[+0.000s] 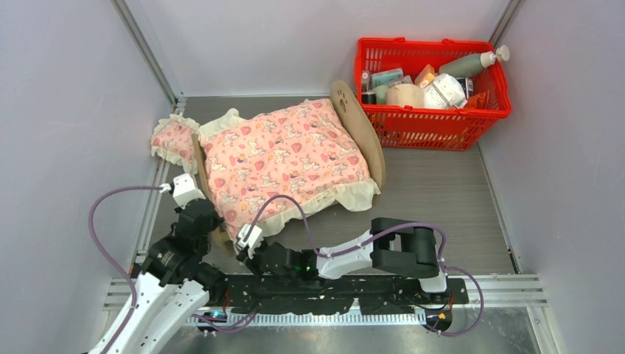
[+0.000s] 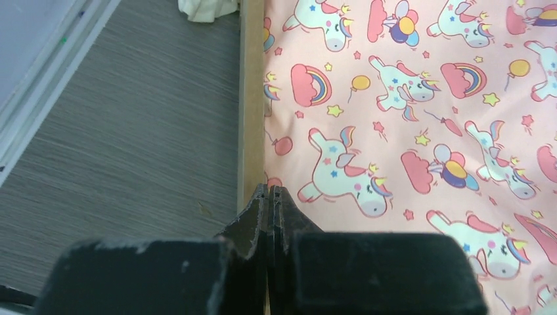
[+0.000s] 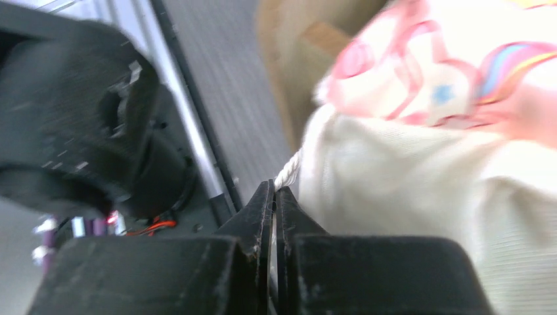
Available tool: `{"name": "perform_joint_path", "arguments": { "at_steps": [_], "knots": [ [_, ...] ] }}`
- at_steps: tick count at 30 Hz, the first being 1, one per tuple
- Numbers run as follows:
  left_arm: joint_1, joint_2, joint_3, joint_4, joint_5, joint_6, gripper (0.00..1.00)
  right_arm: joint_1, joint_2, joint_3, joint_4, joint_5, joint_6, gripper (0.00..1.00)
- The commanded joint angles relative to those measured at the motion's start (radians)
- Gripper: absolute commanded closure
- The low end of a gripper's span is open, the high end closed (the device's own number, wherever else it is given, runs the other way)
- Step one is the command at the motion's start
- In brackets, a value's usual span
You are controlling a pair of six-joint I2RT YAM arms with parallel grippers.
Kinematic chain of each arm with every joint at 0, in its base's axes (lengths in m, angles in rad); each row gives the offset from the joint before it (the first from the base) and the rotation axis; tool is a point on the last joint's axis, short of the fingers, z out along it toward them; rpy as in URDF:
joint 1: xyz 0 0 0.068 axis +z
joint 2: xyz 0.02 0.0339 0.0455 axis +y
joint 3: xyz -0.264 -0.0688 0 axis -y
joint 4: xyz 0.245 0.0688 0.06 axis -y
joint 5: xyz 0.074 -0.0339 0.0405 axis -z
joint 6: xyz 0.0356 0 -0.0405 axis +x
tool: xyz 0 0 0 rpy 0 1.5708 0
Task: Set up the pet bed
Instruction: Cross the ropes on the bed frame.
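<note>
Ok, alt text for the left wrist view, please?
Left pincer, shut, its tips at the plywood side rail of the pet bed, beside the pink unicorn-print blanket covering it. Grey wood-grain table lies left of the rail.

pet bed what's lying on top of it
A pink unicorn-print blanket with a cream frill covers the top of the pet bed. Only its arched headboard and a side rail show; anything under the blanket is hidden.

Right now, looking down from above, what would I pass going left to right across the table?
Small pink frilled pillow → pink unicorn-print blanket with cream frill → arched plywood headboard of the pet bed → red plastic basket.
</note>
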Motion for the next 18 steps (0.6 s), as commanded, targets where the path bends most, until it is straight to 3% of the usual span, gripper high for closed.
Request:
{"name": "perform_joint_path", "arguments": {
  "at_steps": [1,5,8,12,14,15,16,18],
  "knots": [
    [0.012,0.127,0.073,0.137,-0.102,0.057,1.00,-0.067,0.017,0.054,-0.001,-0.010,-0.002,0.95],
    [0.087,0.212,0.076,0.316,-0.034,0.144,1.00,-0.109,0.033,0.102,-0.030,-0.045,-0.028,0.95],
    [0.177,0.301,0.116,0.304,0.025,0.121,1.00,-0.139,0.054,0.138,-0.059,-0.065,-0.027,0.95],
    [0.201,0.299,0.134,0.278,0.040,0.141,1.00,-0.149,0.061,0.140,-0.048,-0.082,-0.019,0.95],
    [0.202,0.265,0.158,0.230,0.039,0.149,0.87,-0.149,0.054,0.117,-0.034,-0.085,-0.008,0.95],
    [0.202,0.249,0.176,0.200,0.035,0.155,0.68,-0.149,0.052,0.110,-0.028,-0.086,0.002,0.95],
    [0.202,0.237,0.191,0.168,0.022,0.160,0.56,-0.148,0.046,0.095,-0.015,-0.089,0.014,0.95],
    [0.202,0.224,0.214,0.106,-0.003,0.155,0.41,-0.145,0.040,0.077,0.005,-0.090,0.022,0.95]
  ]
}}
